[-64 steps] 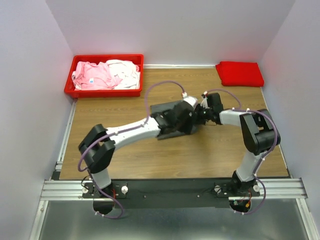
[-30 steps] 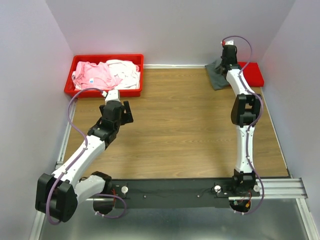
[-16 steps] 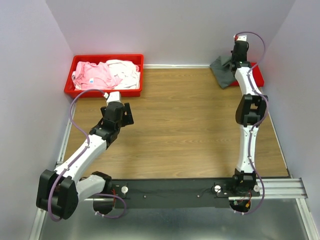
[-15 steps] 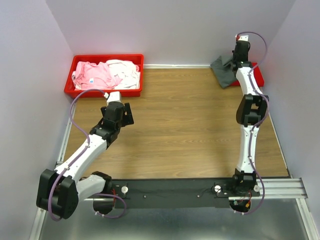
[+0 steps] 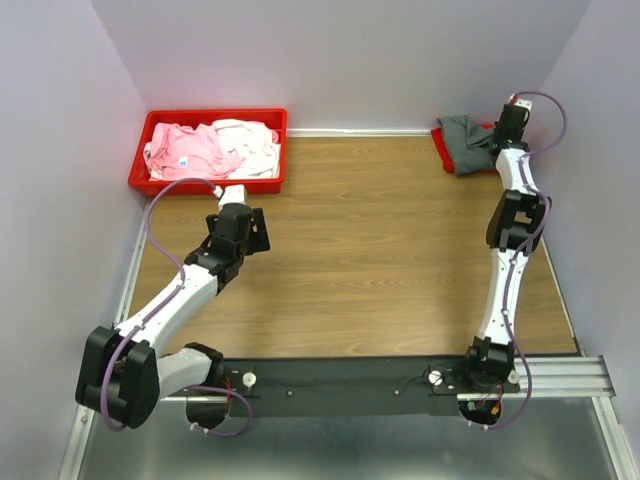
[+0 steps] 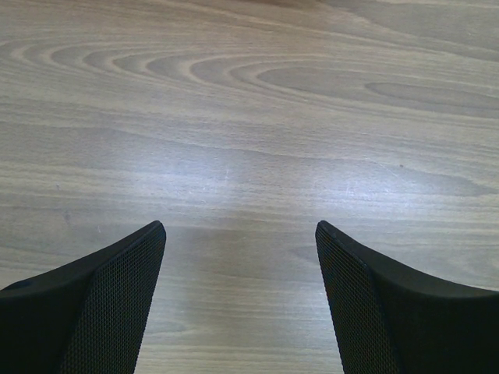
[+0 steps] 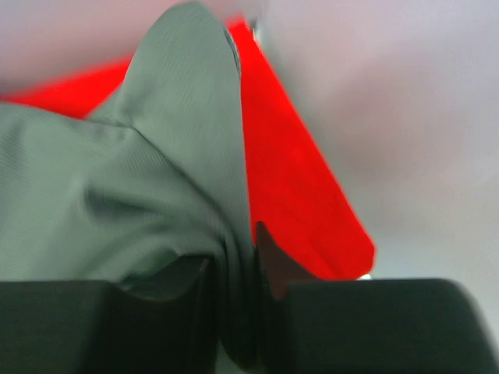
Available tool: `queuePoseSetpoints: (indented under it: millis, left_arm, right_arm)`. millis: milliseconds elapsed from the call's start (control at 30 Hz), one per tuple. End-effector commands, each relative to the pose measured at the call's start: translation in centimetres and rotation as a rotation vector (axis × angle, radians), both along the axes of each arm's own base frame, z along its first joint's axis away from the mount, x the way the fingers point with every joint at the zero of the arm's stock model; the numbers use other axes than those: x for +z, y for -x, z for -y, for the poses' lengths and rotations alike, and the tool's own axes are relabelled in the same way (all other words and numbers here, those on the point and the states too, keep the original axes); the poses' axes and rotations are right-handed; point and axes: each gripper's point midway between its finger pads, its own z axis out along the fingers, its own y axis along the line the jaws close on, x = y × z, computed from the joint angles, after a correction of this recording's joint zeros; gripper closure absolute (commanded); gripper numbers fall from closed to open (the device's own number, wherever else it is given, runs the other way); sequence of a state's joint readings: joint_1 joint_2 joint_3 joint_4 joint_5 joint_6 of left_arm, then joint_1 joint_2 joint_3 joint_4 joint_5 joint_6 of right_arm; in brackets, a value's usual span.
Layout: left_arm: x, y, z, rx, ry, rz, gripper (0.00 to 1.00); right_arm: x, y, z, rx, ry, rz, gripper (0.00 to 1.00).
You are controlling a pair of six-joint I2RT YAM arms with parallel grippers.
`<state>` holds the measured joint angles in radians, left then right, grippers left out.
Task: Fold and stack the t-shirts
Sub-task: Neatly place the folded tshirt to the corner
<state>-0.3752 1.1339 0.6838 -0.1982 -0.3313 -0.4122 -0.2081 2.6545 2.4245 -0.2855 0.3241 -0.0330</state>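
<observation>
Blurred at close range from the right wrist: soft ribbed dark grey t-shirt (image 7: 156, 156), one fold clamped between the right fingers (image 7: 374, 327), draped over the smooth red t-shirt (image 7: 288, 179). Seen only from above: both at the desk's (image 5: 350, 250) far right corner, the red mostly covered; pink t-shirt (image 5: 185, 150) and white t-shirt (image 5: 250, 140) crumpled in the rigid red bin (image 5: 205, 186). Left fingers (image 6: 109, 304) spread wide over bare wood grain, holding nothing.
</observation>
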Motion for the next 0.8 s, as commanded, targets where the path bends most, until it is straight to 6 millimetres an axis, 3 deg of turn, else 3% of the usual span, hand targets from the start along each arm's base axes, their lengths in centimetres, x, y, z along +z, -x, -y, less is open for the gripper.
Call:
queuePoseSetpoints:
  millis: [0,200,767]
  left_arm:
    - [0.3,-0.4,0.0,0.016,-0.01,0.022,0.15]
    - [0.3,-0.4,0.0,0.014,-0.013,0.023,0.14]
    - [0.6,-0.4,0.5,-0.001,-0.013,0.035,0.15]
  right_arm:
    - [-1.5,-0.6,0.2,-0.006,-0.082,0.034,0.64]
    - [-2.5,0.1,0.9,-0.005,-0.175,0.043,0.34]
    - [0.0,-0.1,-1.1,0.198,-0.12,0.036,0.28]
